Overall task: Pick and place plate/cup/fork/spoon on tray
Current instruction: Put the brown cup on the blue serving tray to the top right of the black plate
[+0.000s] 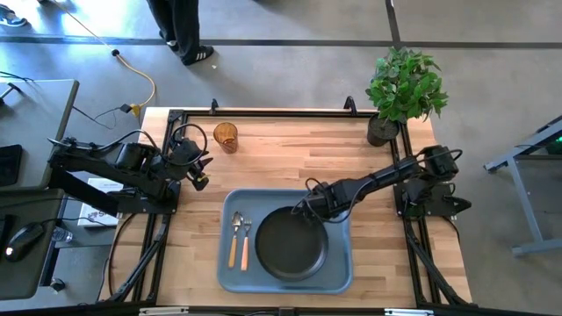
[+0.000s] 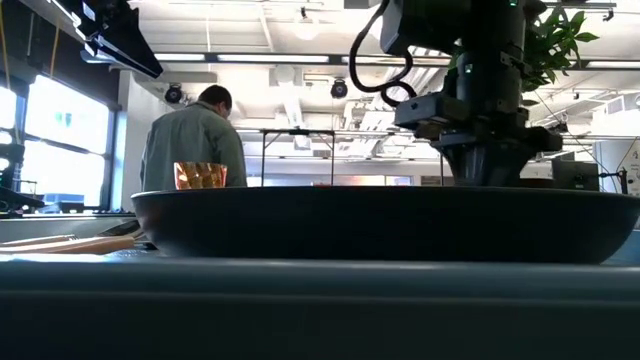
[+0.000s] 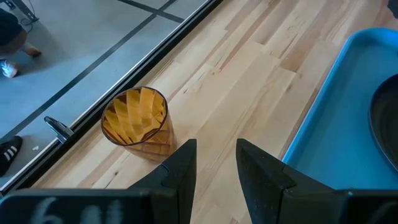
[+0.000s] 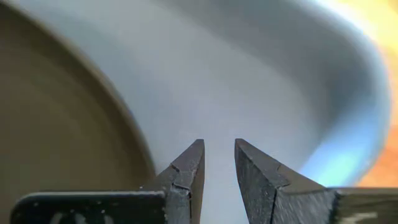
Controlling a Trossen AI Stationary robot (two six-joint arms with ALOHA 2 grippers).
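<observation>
The black plate (image 1: 290, 243) lies in the light blue tray (image 1: 230, 268) at the table's near middle. The spoon (image 1: 234, 237) and the fork (image 1: 246, 239) lie side by side on the tray floor left of the plate. The amber cup (image 1: 226, 137) stands upright on the table at the far left and also shows in the left wrist view (image 3: 135, 123). My right gripper (image 1: 312, 206) hangs over the tray's far part beside the plate's far rim (image 4: 68, 124), its fingers a little apart and empty. My left gripper (image 1: 200, 171) is near the cup, narrowly open and empty (image 3: 216, 155).
A potted plant (image 1: 404, 88) stands at the table's far right corner. A person (image 2: 195, 140) stands in the room beyond the far edge. Bare wood lies between the cup and the tray (image 3: 249, 81).
</observation>
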